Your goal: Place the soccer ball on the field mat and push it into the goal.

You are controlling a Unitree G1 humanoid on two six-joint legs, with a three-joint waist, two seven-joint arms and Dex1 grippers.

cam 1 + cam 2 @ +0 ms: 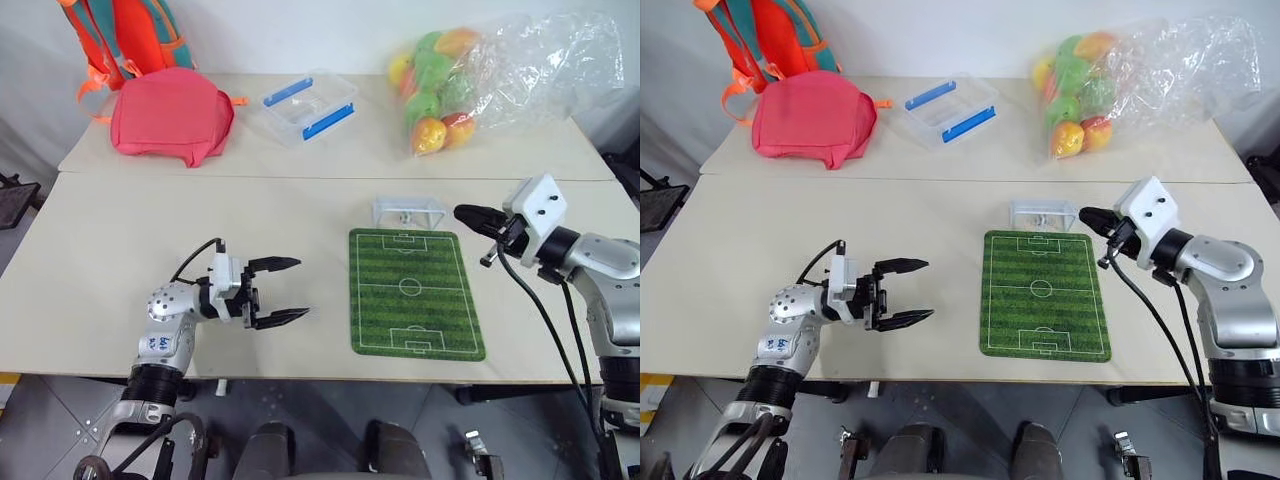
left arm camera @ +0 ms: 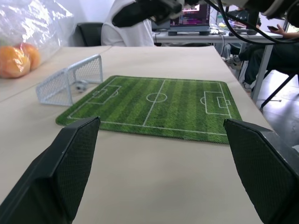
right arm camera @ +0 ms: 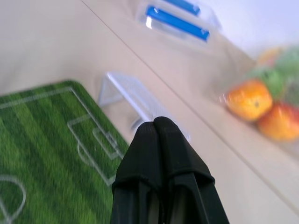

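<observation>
The green field mat (image 1: 412,292) lies flat on the near table, right of centre. The small white goal (image 1: 409,211) stands at the mat's far end, and the tiny soccer ball (image 2: 80,86) rests on the table inside its frame. My right gripper (image 1: 462,213) is shut with nothing in it and hovers just right of the goal, pointing towards it; its closed fingertips (image 3: 156,123) sit just beside the goal (image 3: 133,98). My left gripper (image 1: 285,292) is open and empty, held low over the table left of the mat, facing it.
On the far table sit a pink bag (image 1: 172,115), an orange backpack (image 1: 125,35), a clear box with blue clips (image 1: 308,105) and a plastic bag of fruit-like balls (image 1: 440,85). A seam (image 1: 250,177) divides the two tables. Bare tabletop lies left of the mat.
</observation>
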